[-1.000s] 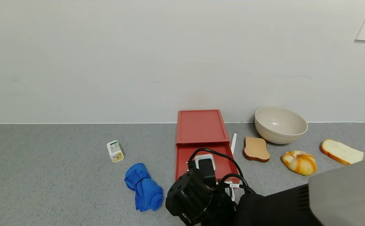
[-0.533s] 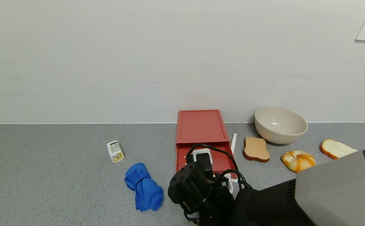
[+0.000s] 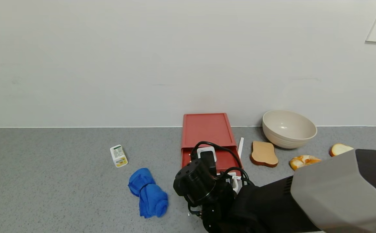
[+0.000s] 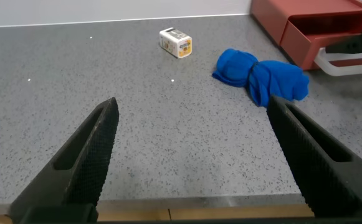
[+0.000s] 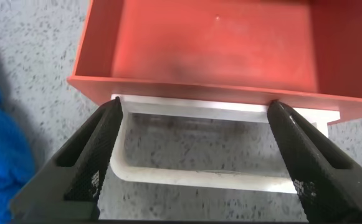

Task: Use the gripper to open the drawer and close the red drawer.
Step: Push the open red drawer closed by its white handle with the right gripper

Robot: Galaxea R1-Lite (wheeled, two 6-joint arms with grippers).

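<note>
The salmon-red drawer stands against the wall, and its tray is out a short way. In the right wrist view the tray is empty, and its white loop handle juts from its front between my fingers. My right gripper is open, with a fingertip at each end of the handle against the tray's front. My left gripper is open and empty, high over the counter's front edge to the left of the drawer.
A blue cloth and a small white box lie left of the drawer. A white pen, toast slice, beige bowl, bun and bread slice lie to its right.
My right gripper has moved toward the wall, and the tray has slid partway back into the red box. The left arm has not moved.
</note>
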